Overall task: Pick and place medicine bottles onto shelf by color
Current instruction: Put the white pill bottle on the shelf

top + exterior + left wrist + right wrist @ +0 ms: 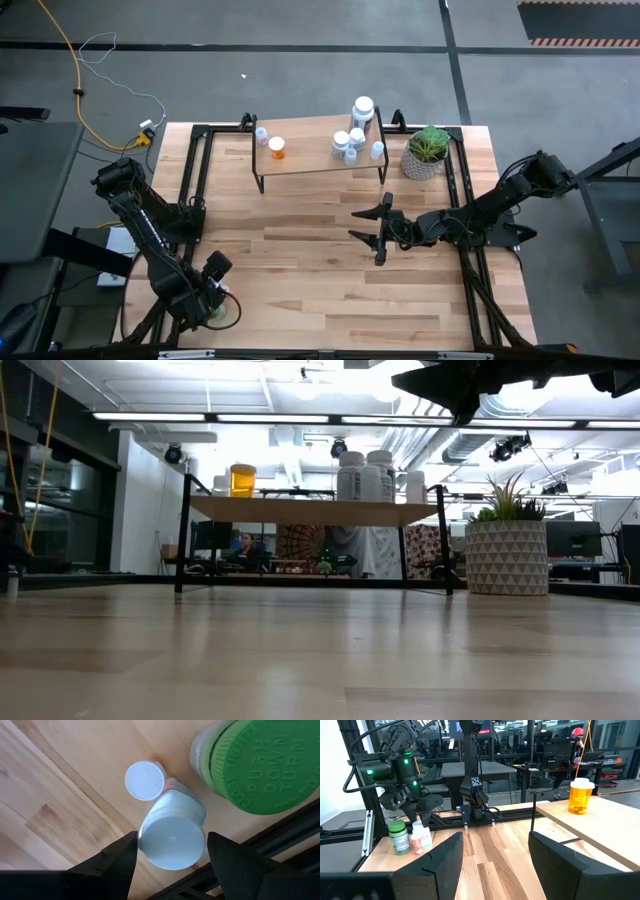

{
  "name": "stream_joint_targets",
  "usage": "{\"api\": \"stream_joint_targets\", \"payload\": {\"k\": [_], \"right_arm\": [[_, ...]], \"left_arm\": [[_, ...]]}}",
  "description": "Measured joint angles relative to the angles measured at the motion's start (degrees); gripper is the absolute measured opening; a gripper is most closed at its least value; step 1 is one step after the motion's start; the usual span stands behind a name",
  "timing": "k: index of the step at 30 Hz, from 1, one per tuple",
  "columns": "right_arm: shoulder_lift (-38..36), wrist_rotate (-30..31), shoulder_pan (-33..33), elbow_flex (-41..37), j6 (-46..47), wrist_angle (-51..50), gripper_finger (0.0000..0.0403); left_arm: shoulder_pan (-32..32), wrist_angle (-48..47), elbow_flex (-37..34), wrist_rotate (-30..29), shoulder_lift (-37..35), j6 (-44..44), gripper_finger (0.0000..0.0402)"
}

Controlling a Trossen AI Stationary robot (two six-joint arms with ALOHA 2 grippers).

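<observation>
Hovering over a white-capped bottle (172, 837) at the tabletop's (330, 270) lower-left corner, our left pincer (172, 851) stands apart astride it.

We judge it best to descend straight, centring the cap, clear of the green bottle (260, 762) and small white one (144, 780) alongside. Right pincer (378, 228) waits apart mid-frame; the shelf (310, 160) sits upper centre.

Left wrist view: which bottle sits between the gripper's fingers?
The larger white-capped bottle, between the left gripper fingers; the small white-capped and green-capped ones stand beyond.
</observation>
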Motion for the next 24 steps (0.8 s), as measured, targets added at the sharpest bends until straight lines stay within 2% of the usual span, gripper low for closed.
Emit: {"api": "stream_joint_targets", "payload": {"k": [10,15,20,24], "right_arm": [[0.0,0.0,0.0,0.0,-0.1,0.0,0.0216],[0.0,0.0,0.0,0.0,-0.2,0.0,0.0216],[0.0,0.0,0.0,0.0,-0.2,0.0,0.0216],[0.0,0.0,0.0,0.0,-0.2,0.0,0.0216]], "left_arm": [[0.0,-0.2,0.0,-1.1,0.0,0.6,0.0155],[0.8,-1.4,0.0,-2.8,0.0,-0.2,0.0160],[2.6,-7.5,1.7,-4.2,-0.9,-1.6,0.0164],[4.1,-12.7,5.0,-8.9,-3.0,-2.6,0.0164]]}}
